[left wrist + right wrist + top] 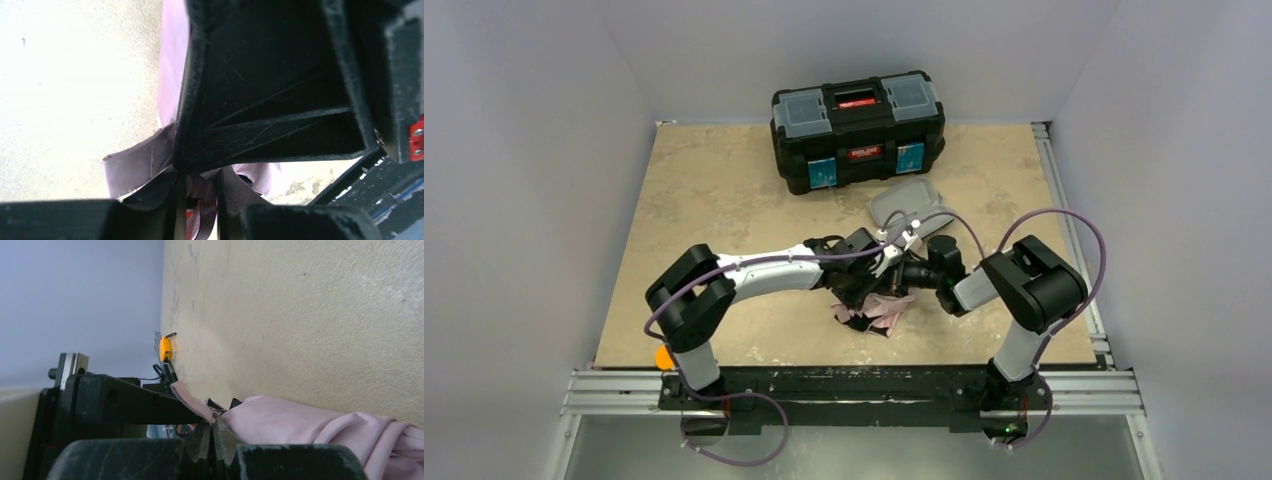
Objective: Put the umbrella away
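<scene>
both grippers closed on the pink umbrella at mid-table

from my seat, starting at the left: a small orange object sits at the near-left corner of the table, just beside the left arm's base. the left arm reaches from there toward the middle. its purple cable loops over the elbow.

at the back centre stands a black toolbox, lid shut, well apart from the work.

the left gripper is low over the umbrella, a crumpled pale pink heap on the table near the front, between the two arms. in the left wrist view its fingers are pressed close with a strip of pink from the umbrella caught between them. pink fabric spills out to the left on the table, and a big black body fills most of that view just ahead of the fingers, crowding the grip. i take it for the other gripper, but cannot be sure.

a grey oblong case lies flat just in front of the toolbox, beyond both wrists.

the right gripper lies sideways at table height, its jaws pressed together on an edge of the pink fabric. the rest of the cloth bunches off to the right. the right arm folds back to its base at the near right.
</scene>
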`<state>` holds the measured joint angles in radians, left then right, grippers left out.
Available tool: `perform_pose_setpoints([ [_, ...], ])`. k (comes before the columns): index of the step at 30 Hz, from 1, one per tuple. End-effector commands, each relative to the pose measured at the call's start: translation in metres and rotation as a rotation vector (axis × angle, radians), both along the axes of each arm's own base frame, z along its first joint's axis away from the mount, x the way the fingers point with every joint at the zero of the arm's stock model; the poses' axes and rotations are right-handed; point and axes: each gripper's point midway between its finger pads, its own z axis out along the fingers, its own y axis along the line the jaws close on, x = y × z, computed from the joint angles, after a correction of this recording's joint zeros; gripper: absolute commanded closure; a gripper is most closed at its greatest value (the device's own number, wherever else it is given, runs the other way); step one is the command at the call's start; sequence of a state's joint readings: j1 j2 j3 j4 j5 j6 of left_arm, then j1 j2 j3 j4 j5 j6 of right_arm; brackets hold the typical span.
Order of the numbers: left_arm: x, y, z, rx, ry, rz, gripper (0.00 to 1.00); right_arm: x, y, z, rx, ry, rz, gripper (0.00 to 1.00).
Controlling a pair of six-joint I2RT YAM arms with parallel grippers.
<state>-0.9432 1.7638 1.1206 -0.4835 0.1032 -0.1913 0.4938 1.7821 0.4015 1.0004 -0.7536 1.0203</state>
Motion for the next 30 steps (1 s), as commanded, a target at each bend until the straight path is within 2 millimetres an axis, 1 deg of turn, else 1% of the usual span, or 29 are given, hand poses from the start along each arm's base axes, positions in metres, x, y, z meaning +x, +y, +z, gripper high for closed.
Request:
perform_pose_setpoints([
  [1, 0.005, -0.001, -0.008, 0.077, -0.168, 0.001, 1.0, -0.01, -0.01, -0.037, -0.178, 0.122, -0.027, 1.0],
  [6, 0.011, 0.007, 0.013, 0.295, -0.421, 0.001, 1.0, 0.011, 0.0, 0.013, -0.169, 0.029, -0.024, 1.0],
  [10, 0.003, -0.002, 0.022, 0.37, -0.54, -0.036, 1.0, 0.026, 0.006, 0.048, -0.169, -0.035, -0.019, 1.0],
  [14, 0.001, -0.007, 0.035, 0.426, -0.679, -0.043, 1.0, 0.036, 0.011, 0.069, -0.167, -0.068, -0.013, 1.0],
  [18, 0.003, -0.009, 0.047, 0.506, -0.826, -0.053, 1.0, 0.044, 0.016, 0.081, -0.164, -0.083, -0.006, 1.0],
  [22, 0.002, -0.016, 0.052, 0.61, -0.987, -0.089, 1.0, 0.049, 0.021, 0.088, -0.155, -0.074, 0.008, 1.0],
  [25, 0.001, -0.02, 0.044, 0.7, -1.077, -0.137, 1.0, 0.054, 0.023, 0.084, -0.174, -0.067, 0.013, 1.0],
  [27, -0.002, -0.021, 0.033, 0.742, -1.103, -0.163, 1.0, 0.054, 0.023, 0.073, -0.193, -0.051, 0.016, 1.0],
  [30, -0.009, -0.025, 0.022, 0.794, -1.144, -0.201, 1.0, 0.046, 0.02, 0.038, -0.211, 0.03, 0.026, 1.0],
])
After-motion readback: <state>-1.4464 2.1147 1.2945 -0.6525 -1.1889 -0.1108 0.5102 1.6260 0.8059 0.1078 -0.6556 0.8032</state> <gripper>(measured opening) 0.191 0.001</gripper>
